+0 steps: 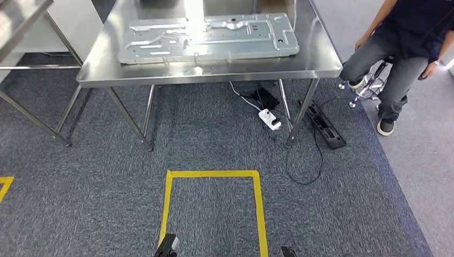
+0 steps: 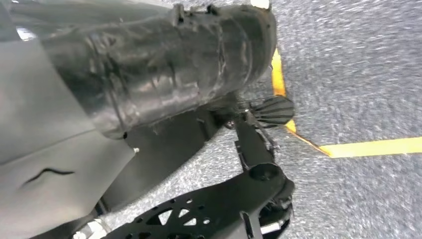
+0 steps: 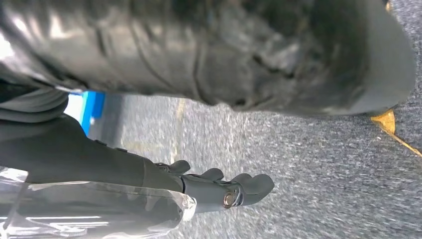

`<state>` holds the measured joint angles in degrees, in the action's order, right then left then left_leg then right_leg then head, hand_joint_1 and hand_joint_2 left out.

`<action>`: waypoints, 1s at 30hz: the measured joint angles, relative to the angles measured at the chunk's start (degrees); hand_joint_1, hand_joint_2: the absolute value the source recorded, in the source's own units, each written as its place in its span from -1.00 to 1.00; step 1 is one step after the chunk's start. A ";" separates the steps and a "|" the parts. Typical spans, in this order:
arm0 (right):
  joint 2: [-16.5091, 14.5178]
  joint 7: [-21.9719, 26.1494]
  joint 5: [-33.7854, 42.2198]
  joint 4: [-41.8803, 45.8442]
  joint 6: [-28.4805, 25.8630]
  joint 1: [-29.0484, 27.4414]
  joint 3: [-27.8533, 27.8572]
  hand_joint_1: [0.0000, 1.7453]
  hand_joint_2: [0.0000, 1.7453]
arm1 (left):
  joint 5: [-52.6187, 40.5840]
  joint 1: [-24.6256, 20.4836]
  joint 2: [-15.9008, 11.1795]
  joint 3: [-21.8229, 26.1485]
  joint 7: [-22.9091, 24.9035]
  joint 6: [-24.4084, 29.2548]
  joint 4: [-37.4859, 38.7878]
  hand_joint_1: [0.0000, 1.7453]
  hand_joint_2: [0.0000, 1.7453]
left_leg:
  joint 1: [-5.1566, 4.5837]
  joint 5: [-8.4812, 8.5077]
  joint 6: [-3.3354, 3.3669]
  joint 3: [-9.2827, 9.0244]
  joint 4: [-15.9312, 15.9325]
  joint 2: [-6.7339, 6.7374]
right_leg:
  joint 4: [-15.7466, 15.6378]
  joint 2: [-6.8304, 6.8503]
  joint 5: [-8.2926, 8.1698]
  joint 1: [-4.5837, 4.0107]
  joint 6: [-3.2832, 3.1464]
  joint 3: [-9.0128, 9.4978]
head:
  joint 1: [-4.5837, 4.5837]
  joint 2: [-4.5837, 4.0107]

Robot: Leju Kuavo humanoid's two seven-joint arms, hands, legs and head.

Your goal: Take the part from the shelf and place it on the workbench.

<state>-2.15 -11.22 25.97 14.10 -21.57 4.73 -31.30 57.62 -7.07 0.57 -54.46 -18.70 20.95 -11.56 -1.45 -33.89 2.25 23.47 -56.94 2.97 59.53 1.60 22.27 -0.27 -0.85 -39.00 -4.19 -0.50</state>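
Part (image 1: pixel 209 38): stamped metal panel, flat on steel table (image 1: pixel 321 59), upper centre of frame. Right robot hand (image 3: pixel 219 191): fingers extended, holding nothing. Left robot hand: state indeterminable.

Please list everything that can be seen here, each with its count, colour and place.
table: one, steel, far centre
part: one, silver sheet metal, flat on the table
second table: one, steel, far left, partly seen
power strip: one, white, floor under the table
black strip: one, floor by the table's right leg
tape: yellow, box outline on grey carpet
person: one, dark clothes, seated far right
right hand: dark grey, hanging over the carpet
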 joint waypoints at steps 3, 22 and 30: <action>0.01 0.47 -0.19 -0.26 0.80 0.02 -1.40 -1.00 -1.00 | -1.31 -0.19 0.00 -1.10 0.32 0.42 0.01 -1.00 -1.00 | -0.40 0.29 0.81 -0.87 3.21 -0.84 | -0.56 1.27 -1.35 0.44 1.12 0.23 | -0.14 0.00; 0.07 -0.37 -2.11 -1.11 1.98 0.03 -5.53 -1.00 -1.00 | -1.98 0.15 -0.01 -2.64 0.90 1.54 0.01 -1.00 -1.00 | 0.15 3.45 0.50 6.35 -1.15 -6.97 | 0.71 -5.50 6.38 1.14 1.74 6.05 | 0.30 0.00; 0.14 -0.52 -2.62 -1.55 2.11 0.11 -6.31 -1.00 -1.00 | -1.97 0.12 0.01 -4.10 1.65 1.69 -0.01 -1.00 -1.00 | 1.10 -2.70 -2.01 15.15 -16.81 -3.66 | -0.08 -0.45 6.07 0.89 0.08 6.40 | -0.59 0.00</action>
<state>-2.01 -11.74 23.35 12.56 -19.45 4.84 -37.60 55.65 -6.95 0.58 -58.57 -17.05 22.64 -11.56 -0.35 -36.58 0.24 38.62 -73.75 -0.69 59.45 1.16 28.34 0.62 -0.77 -32.59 -4.78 -0.50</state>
